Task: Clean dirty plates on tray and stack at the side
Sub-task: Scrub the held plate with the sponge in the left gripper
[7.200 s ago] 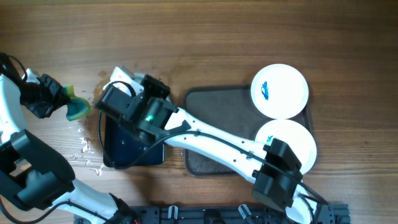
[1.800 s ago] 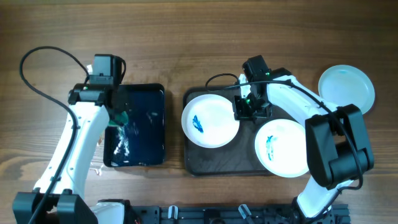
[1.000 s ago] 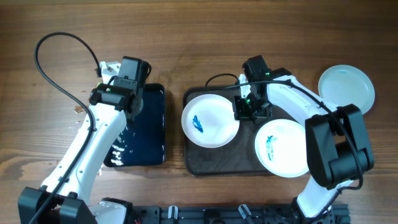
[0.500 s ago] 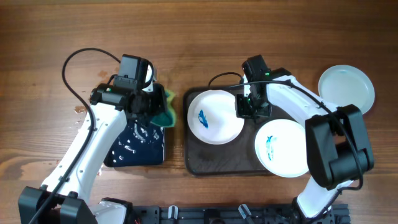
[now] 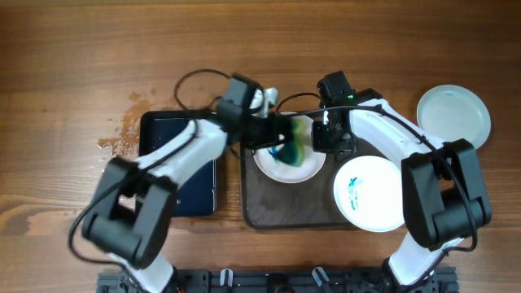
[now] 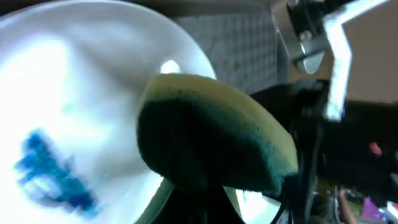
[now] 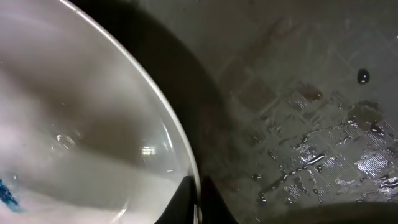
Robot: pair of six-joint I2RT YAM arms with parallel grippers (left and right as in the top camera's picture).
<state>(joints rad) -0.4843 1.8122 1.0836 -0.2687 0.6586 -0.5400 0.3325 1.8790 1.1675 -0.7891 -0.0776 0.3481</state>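
No legible text, label, brand, number or sign showing in any view, blue marks on the dirty plates [image 5: 370,194] reading only as scribbles, not forming letters or digits.

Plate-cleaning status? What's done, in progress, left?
Done: one plain white plate sits on the table right of the tray. In hand: right gripper pinches the rim of the second plate while left gripper holds the sponge over it; blue smear showing. Left: third plate, smeared, on the tray; then stacking.

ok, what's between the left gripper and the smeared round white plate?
A yellow-and-green sponge, gripped by the left gripper, over the smeared round white plate; left wrist view shows it best.
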